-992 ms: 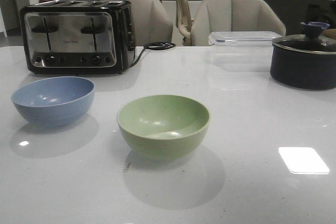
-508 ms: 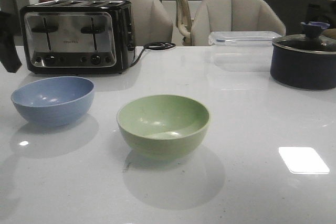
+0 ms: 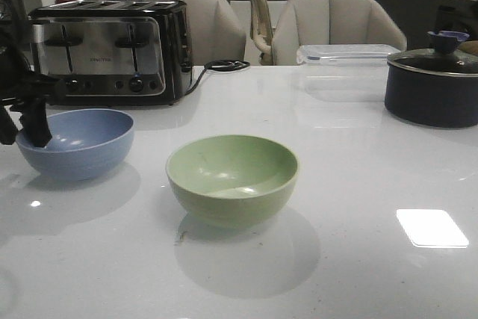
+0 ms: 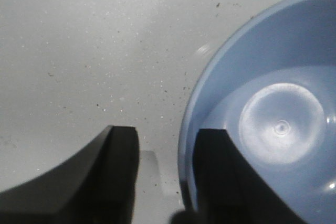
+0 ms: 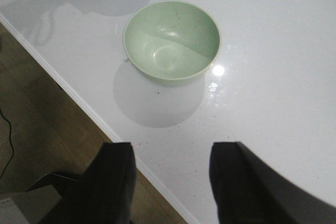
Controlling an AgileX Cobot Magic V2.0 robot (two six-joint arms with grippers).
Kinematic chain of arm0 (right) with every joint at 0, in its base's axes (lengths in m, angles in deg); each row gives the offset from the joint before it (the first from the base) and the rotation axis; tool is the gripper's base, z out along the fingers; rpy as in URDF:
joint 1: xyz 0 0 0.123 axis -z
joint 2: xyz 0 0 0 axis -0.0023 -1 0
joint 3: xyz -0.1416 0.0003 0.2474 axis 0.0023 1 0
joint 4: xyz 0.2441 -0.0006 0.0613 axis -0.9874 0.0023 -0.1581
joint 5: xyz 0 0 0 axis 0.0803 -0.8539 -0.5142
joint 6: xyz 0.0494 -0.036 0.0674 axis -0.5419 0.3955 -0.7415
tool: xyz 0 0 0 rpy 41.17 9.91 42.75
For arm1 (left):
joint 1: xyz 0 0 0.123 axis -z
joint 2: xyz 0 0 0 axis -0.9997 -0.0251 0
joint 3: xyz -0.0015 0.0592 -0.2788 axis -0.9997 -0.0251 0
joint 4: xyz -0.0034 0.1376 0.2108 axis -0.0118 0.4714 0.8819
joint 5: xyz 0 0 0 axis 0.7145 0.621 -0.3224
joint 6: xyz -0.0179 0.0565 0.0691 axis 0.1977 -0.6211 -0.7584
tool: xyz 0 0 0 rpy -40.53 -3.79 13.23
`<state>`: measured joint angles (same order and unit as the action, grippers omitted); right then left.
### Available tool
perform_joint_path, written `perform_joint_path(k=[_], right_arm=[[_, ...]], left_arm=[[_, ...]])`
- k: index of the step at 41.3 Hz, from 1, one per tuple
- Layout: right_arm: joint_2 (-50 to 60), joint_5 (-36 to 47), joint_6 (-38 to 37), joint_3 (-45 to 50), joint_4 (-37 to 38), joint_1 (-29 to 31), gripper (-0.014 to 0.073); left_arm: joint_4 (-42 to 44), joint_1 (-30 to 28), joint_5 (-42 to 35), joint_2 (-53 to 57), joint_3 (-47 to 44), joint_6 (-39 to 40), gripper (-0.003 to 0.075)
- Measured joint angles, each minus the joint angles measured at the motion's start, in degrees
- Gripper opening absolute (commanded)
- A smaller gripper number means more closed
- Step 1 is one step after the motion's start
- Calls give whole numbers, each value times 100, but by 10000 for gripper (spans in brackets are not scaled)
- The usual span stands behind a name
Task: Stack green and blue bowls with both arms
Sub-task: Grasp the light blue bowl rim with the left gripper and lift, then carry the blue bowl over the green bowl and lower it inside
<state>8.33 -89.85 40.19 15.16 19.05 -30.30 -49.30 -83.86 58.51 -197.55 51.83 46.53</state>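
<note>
The dusty blue bowl stands upright at the left of the white table. The sage green bowl stands upright near the middle, apart from it. My left gripper is open and straddles the blue bowl's left rim. In the left wrist view one finger is inside the blue bowl and the other is outside; the left gripper shows a gap at the rim. My right gripper is open and empty, high over the table's front edge, with the green bowl ahead of it. It does not show in the front view.
A black and steel toaster stands behind the blue bowl, with its cord trailing right. A clear lidded box and a dark lidded pot stand at the back right. Chairs stand behind the table. The table's front edge drops to a wooden floor.
My left arm has come in from the left edge and moved down to the blue bowl's left rim. The bowls have not moved.
</note>
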Motion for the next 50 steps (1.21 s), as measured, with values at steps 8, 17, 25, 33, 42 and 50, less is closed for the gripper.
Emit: perform_joint_path(k=[8, 17, 25, 33, 42, 50], right_arm=[[0, 0, 0, 0, 0, 0, 443], [0, 0, 0, 0, 0, 0, 443], [0, 0, 0, 0, 0, 0, 443], [0, 0, 0, 0, 0, 0, 443], [0, 0, 0, 0, 0, 0, 443], [0, 0, 0, 0, 0, 0, 443]], left_arm=[[-48, 0, -2, 14, 0, 10, 98], [-435, 13, 601, 661, 0, -396, 98], [-1096, 446, 767, 1626, 0, -1062, 98], [-1198, 1384, 825, 1941, 0, -1167, 98], [-1218, 2255, 770, 1619, 0, -1167, 98], [-1227, 2440, 380, 1062, 0, -1167, 98]])
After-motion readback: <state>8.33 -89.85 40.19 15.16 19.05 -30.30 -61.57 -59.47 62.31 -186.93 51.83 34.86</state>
